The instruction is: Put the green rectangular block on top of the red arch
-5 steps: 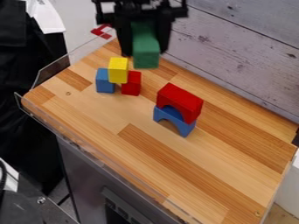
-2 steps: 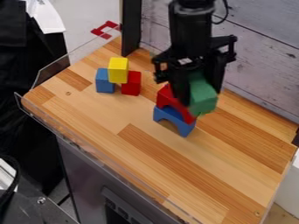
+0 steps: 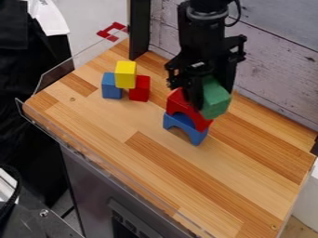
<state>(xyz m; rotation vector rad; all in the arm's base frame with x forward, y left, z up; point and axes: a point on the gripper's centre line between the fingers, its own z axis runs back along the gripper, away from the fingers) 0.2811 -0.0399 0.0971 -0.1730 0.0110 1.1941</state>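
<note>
In the camera view, the black two-finger end effector (image 3: 210,96) hangs over the wooden bench (image 3: 155,160), clamped on the green rectangular block (image 3: 215,98). That block is at the red arch (image 3: 175,103), over its side nearer the pale plank wall (image 3: 273,60); whether the two touch, I cannot tell. The red arch sits on a blue arch (image 3: 173,122), whose feet stand on the bench. Near them, toward the clear plastic edging (image 3: 57,74), a yellow block (image 3: 125,73) rests across a small blue block (image 3: 111,87) and a small red block (image 3: 141,89).
</note>
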